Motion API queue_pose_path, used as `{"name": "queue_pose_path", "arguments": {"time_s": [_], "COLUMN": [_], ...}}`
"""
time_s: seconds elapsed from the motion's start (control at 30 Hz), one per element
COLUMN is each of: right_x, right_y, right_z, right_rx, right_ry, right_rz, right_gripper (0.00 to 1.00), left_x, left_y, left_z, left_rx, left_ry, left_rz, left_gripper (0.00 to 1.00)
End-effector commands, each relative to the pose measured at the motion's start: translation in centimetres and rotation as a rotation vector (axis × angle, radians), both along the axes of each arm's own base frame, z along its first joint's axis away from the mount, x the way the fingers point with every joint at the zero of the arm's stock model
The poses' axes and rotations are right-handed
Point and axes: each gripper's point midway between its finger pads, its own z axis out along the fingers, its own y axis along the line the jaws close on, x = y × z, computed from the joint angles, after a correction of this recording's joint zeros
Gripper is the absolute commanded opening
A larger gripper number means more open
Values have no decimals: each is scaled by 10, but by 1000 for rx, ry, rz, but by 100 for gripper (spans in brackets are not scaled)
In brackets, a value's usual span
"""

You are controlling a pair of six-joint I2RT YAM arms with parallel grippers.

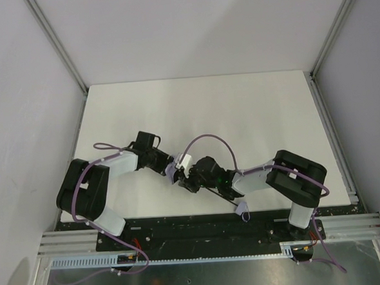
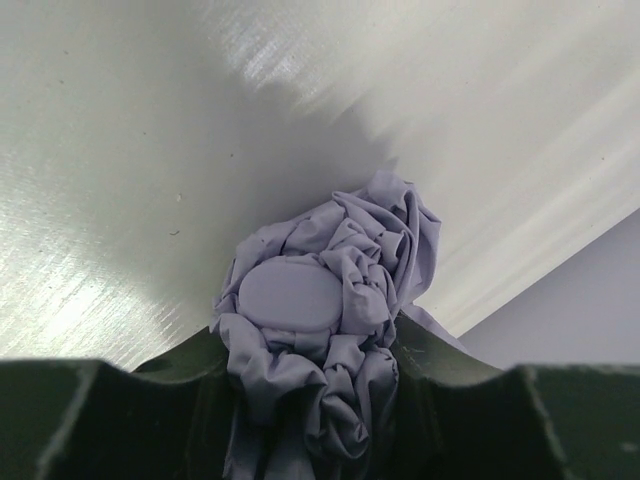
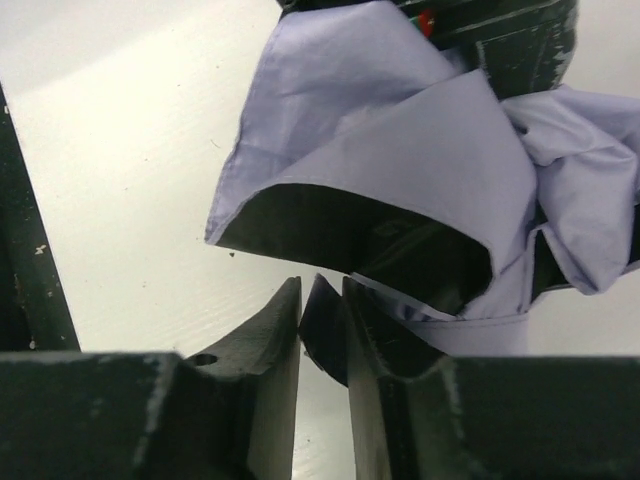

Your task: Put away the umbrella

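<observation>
**Umbrella held between the two arms at the worktop's near edge**

Nearest to us, at the near edge of the white worktop and right of its middle, we see the small pale handle of the umbrella. It sits well to the left of the right arm's base. From the handle the thin black shaft slants away and to the left, passing under the right arm. It ends at the bunched lavender-grey canopy, a little left of the middle of the worktop's near half.

The right gripper meets the umbrella where shaft and canopy join. Its two dark fingers stand close together with only a narrow slit between them. A fold of canopy, lavender outside and black inside, hangs over the finger on the right of the wrist view. We cannot tell whether these fingers pinch anything.

Just beyond, the left gripper reaches in from the left. It is clamped on the canopy's outer end. Its dark green fingers press the crumpled fabric from both sides, and a flat oval cap faces the wrist camera.

Farther back the worktop runs to the pale grey walls, which are edged with aluminium rails.
</observation>
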Motion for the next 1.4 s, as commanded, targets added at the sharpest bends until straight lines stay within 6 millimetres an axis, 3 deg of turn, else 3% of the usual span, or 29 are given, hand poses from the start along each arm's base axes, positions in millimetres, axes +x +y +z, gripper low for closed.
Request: {"name": "queue_pose_path", "arguments": {"time_s": [0.0, 0.2, 0.33, 0.4, 0.47, 0.6, 0.67, 0.77, 0.9, 1.03, 1.13, 1.23, 1.37], "right_x": [5, -2, 0, 0, -1, -19, -27, -30, -17, -3, 0, 0, -5], "right_y": [-23, -25, -26, -23, -17, -3, -6, -24, -68, -119, -150, -172, -188], "right_z": [-40, -39, -41, -29, -2, 84, 127, 171, 207, 221, 224, 231, 241], "right_rx": [-157, -141, -128, -84, -5, 229, 332, 431, 488, 485, 475, 489, 509], "right_ry": [25, 90, 116, 146, 163, 228, 267, 330, 334, 300, 281, 259, 220], "right_rz": [-42, -18, -23, -21, -18, 35, 47, 16, -109, -240, -318, -366, -386], "right_gripper": [32, 44, 44, 43, 46, 52, 58, 65, 69, 71, 72, 72, 73], "left_x": [-31, -27, -22, -19, -18, -5, 5, 18, 37, 52, 50, 43, 27], "left_y": [0, 0, -3, -3, -4, -2, 1, 7, 17, 21, 12, -4, -30], "left_z": [-12, -6, 3, 7, 12, 30, 45, 71, 126, 211, 267, 292, 293], "left_rx": [-14, -21, -46, -49, -56, -23, 12, 65, 179, 395, 597, 697, 724], "left_ry": [143, 123, 106, 91, 77, -35, -129, -268, -521, -896, -1125, -1236, -1371], "left_rz": [-39, -30, -31, -31, -37, -73, -97, -126, -161, -223, -319, -380, -428], "left_gripper": [0, 0, 0, 0, 0, 0, 0, 0, 0, 0, 0, 0, 0]}}
